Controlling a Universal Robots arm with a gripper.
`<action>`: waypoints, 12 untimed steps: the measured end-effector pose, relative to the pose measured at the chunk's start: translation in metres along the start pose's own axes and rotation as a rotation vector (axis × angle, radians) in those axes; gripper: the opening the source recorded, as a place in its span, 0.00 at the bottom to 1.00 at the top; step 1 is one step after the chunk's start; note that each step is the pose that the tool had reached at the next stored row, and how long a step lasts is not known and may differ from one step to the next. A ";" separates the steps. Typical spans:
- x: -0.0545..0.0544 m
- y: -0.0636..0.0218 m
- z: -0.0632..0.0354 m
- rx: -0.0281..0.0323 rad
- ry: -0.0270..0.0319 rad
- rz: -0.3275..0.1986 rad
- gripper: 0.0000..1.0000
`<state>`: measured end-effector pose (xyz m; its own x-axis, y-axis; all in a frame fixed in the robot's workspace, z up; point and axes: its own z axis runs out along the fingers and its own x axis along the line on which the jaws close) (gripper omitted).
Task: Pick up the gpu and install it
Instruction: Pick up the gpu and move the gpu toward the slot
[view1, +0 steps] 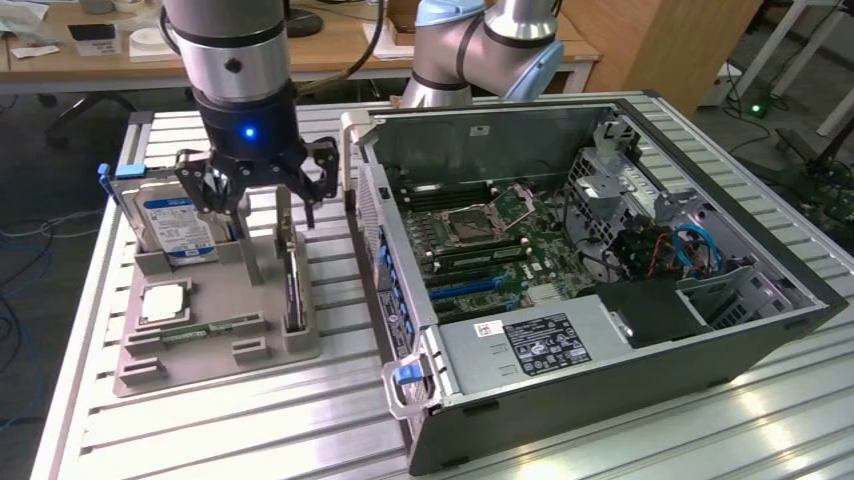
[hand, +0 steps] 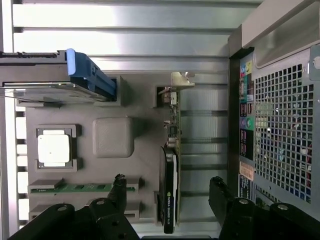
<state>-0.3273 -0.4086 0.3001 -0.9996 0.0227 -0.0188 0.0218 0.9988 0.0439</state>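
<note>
The gpu (view1: 291, 278) is a thin dark card standing on its edge in a slot of the grey holder tray (view1: 247, 300), at the exterior view's left of the open computer case (view1: 747, 330). My gripper (view1: 267, 205) hangs open just above the card's far end, one finger on each side of its line. From the wrist camera, the gpu (hand: 171, 170) runs lengthwise between my open gripper (hand: 167, 184) fingers, with its silver end bracket (hand: 176, 82) farther off. Nothing is held.
On the tray (hand: 113, 137) also stand a silver hard drive (view1: 174, 225) with a blue-white label, a square processor chip (view1: 163, 302) and a green memory stick (view1: 207, 327). The case's motherboard (view1: 487, 245) lies exposed. Its perforated rear wall (hand: 285, 135) is close beside the tray.
</note>
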 end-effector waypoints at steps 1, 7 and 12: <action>0.000 -0.0001 0.0012 0.0000 0.0000 0.000 0.76; 0.000 -0.0020 0.0071 0.0001 0.0002 0.000 0.76; 0.000 -0.0047 0.0129 0.0001 0.0000 0.001 0.76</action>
<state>-0.3274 -0.4127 0.2870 -0.9996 0.0233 -0.0187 0.0224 0.9988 0.0438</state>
